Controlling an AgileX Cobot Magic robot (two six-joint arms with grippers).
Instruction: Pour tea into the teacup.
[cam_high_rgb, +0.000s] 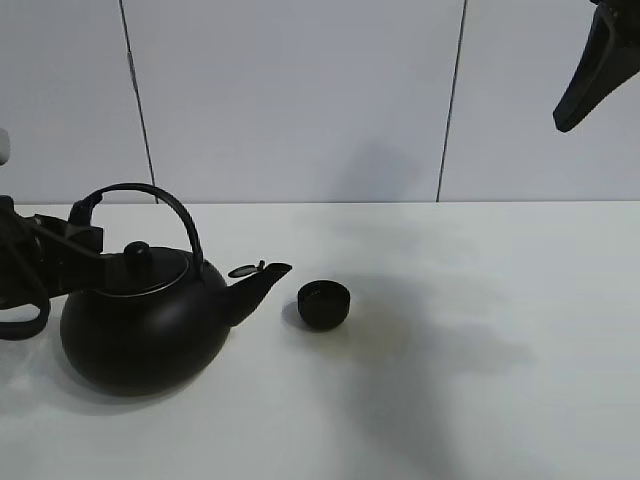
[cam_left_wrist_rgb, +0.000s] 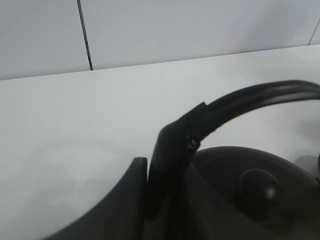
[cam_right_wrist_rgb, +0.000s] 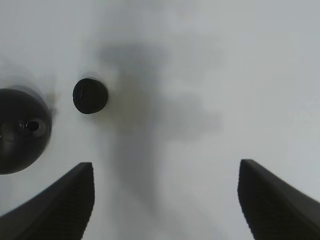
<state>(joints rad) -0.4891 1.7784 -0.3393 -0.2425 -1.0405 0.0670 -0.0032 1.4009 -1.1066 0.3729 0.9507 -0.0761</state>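
Observation:
The small black teacup (cam_high_rgb: 324, 304) stands on the white table (cam_high_rgb: 480, 400), a short gap to the right of the kettle's spout (cam_high_rgb: 265, 276). The big black kettle (cam_high_rgb: 140, 325) sits upright on the table at the left. My left gripper (cam_high_rgb: 84, 224) is shut on the left foot of its arched handle (cam_high_rgb: 150, 192); the left wrist view shows the handle (cam_left_wrist_rgb: 260, 96) pinched against a finger (cam_left_wrist_rgb: 127, 195). My right gripper (cam_high_rgb: 592, 72) hangs high at the upper right, open and empty (cam_right_wrist_rgb: 165, 200). From there the teacup (cam_right_wrist_rgb: 90, 96) and the kettle (cam_right_wrist_rgb: 20, 132) show far below.
A pale panelled wall (cam_high_rgb: 300, 100) closes off the back of the table. The right arm casts a dark shadow (cam_high_rgb: 420, 340) on the table to the right of the teacup. Nothing else stands on the surface.

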